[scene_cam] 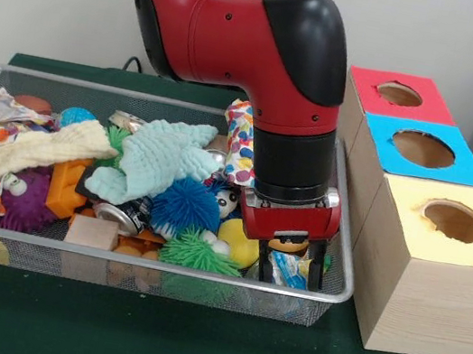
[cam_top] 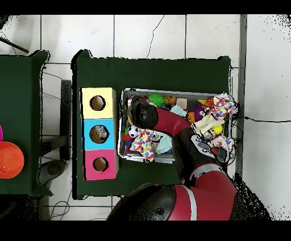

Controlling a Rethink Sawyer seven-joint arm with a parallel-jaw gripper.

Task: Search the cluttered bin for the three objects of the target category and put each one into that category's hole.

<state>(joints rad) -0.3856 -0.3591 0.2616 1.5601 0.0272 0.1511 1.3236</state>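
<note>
Overhead view: orange round object far left, green-clothed table on white floor tiles, something inside blue-topped wooden box's hole. Front view only: tool down in wire-mesh bin; grip state cannot be told.

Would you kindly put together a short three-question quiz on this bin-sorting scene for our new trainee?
1. True or false: the gripper is down inside the wire bin, at the end nearest the boxes.
2. Multiple choice: in the front view, the box closest to the camera has a top that is A) red, B) blue, C) yellow.
3. Fill in: the pale green cloth lies on top of the clutter, just above a spiky ____ ball.

Key: 1 true; 2 C, the yellow box, with the blue box and red box behind it; 3 blue.
</note>
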